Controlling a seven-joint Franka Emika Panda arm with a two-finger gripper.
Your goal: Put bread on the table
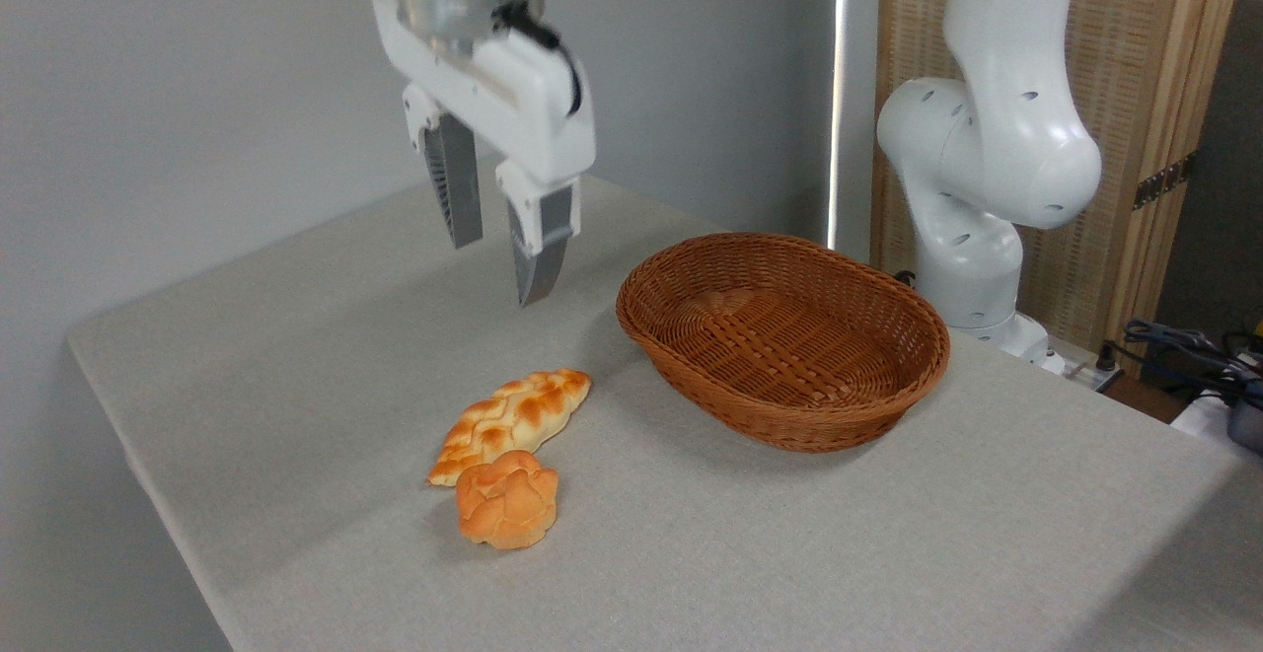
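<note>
The bread [511, 422], a long braided golden-brown loaf, lies flat on the grey-beige table [296, 336], its near end touching a small round orange bun [507, 498]. My gripper [501, 272] hangs well above the loaf, up and slightly to the left of it. Its two fingers are apart and nothing is between them.
An oval brown wicker basket [784, 336] with nothing inside stands to the right of the loaf. The arm's white base [977, 188] rises behind the basket. The table's left edge runs well to the left of the breads. Cables lie at the far right.
</note>
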